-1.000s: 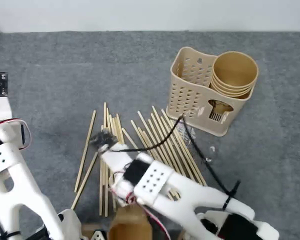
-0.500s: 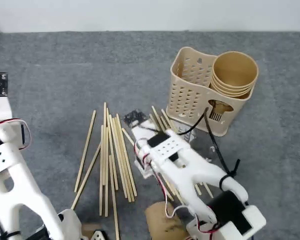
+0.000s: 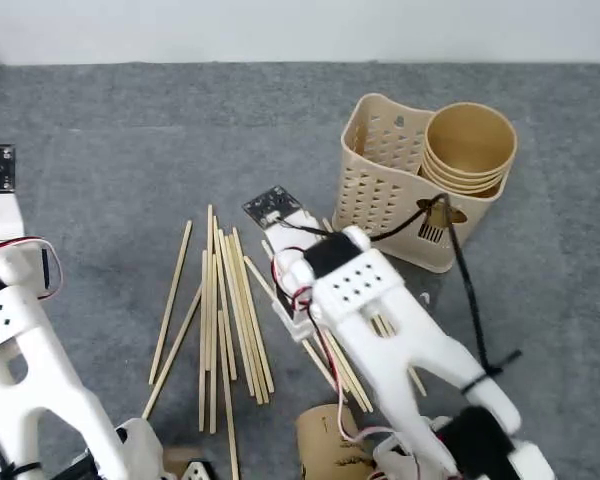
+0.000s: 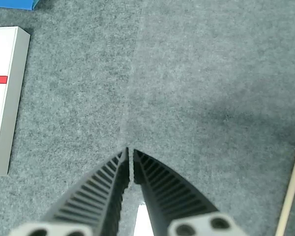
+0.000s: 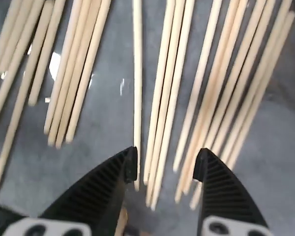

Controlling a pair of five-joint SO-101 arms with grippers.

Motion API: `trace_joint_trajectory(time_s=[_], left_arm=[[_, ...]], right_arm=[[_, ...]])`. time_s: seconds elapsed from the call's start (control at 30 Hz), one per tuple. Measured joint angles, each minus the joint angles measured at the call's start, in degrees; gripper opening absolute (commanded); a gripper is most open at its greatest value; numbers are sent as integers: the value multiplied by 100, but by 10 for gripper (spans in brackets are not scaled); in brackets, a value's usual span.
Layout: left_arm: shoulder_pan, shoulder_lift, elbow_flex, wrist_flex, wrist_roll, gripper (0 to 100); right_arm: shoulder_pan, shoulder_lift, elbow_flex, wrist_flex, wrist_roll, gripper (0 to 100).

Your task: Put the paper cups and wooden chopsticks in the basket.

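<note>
Many wooden chopsticks (image 3: pixel 225 310) lie scattered on the grey carpet in the middle. The beige basket (image 3: pixel 380 190) stands at the back right with a stack of paper cups (image 3: pixel 470 140) in its far compartment. Another paper cup (image 3: pixel 330 450) lies on its side at the front edge. My right arm (image 3: pixel 360 290) hangs over the right-hand group of sticks. Its gripper (image 5: pixel 165 162) is open just above the chopsticks (image 5: pixel 162 88), with a few stick ends between the fingers. My left gripper (image 4: pixel 131 155) is shut over bare carpet, holding nothing, with one chopstick (image 4: pixel 292 196) off to its side.
My left arm (image 3: pixel 20 340) stands at the front left of the table. A white box (image 4: pixel 2 98) lies on the carpet near the left gripper. A black cable (image 3: pixel 460 270) runs from the right arm past the basket's front.
My right arm has swung from the front left sticks toward the basket and now sits over the right-hand group. The lying cup shows farther right. The left arm has not moved.
</note>
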Motion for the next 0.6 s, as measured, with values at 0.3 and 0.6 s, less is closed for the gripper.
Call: trace_joint_trajectory(time_s=[0.3, 0.6], left_arm=[[0, 0, 0, 0, 0, 15], [0, 0, 0, 0, 0, 16]], right_arm=[[-765, -1635, 0, 1653, 237, 212], [-1811, -3376, 949, 1662, 325, 211]])
